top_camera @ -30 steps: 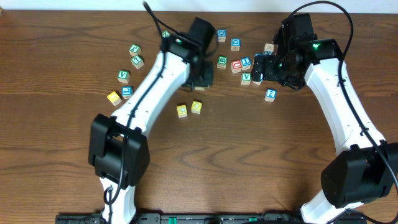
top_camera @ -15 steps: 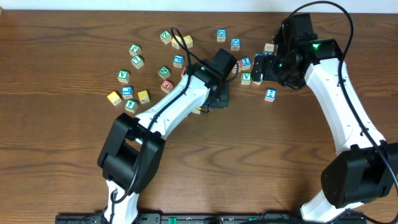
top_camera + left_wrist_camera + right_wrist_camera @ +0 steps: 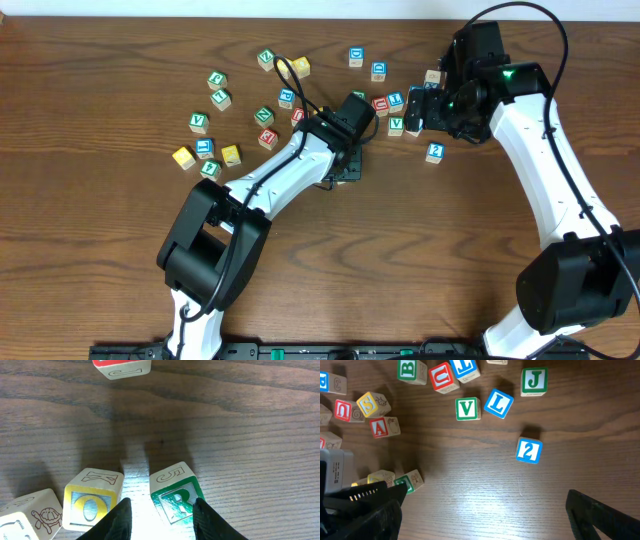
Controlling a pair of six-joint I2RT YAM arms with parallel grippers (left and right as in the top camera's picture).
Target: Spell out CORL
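As jaws gape, R block seemingly between

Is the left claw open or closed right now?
Open. The left claw has its fingers apart, the green R block loose between them.

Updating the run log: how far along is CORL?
Done: O block and R block sit side by side, slightly apart. In hand: nothing; left jaws open over those two. Left: L block lies unplaced beside the V block; turtle block next to O shows only part of a letter, so C unconfirmed.
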